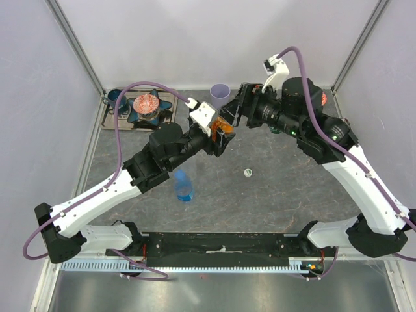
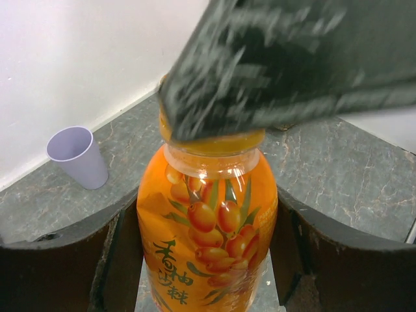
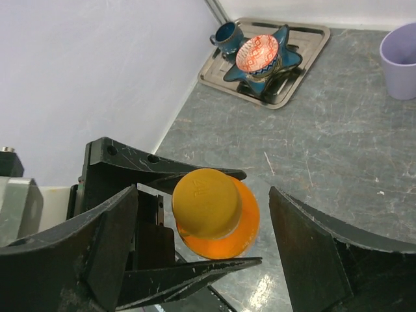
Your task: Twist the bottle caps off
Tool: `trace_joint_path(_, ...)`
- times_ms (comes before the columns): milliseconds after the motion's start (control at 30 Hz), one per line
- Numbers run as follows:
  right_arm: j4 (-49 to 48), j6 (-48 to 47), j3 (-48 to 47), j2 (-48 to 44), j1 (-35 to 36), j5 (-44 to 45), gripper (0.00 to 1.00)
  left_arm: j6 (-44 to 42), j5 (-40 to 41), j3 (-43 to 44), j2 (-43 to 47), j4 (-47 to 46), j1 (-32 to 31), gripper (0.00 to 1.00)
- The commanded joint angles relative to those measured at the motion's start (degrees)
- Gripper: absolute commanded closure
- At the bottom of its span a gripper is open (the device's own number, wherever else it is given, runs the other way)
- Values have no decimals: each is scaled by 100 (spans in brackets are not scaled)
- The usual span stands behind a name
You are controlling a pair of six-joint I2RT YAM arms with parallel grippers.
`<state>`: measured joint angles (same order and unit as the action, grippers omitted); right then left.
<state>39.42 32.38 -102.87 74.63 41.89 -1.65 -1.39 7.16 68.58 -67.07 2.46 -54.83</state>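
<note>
Your left pincer pinches the short orange bottle by its body, upper centre of the top view. Your right pincer stands spread either side of the orange cap, with a gap on each side. A blue bottle stands on the bench below them.

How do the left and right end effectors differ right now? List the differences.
Grip: the left end effector is shut on the orange bottle; the right end effector is open and holds nothing. Place: the left end effector clamps the bottle's body; the right straddles the orange cap, fingers apart from it. Shared: both are at the same bottle.
</note>
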Motion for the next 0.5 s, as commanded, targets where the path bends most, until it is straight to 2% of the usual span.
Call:
trace_joint_path(0,-233,-21,4,113,170,103,13,-239,137,15,10,-378,-37,64)
trace_joint_path(200,-277,-65,100,122,223,305,18,-248,137,-20,27,-378,-37,64)
trace_joint_path(467,-356,-135,136,34,223,648,17,-257,119,-64,27,-360,-46,63)
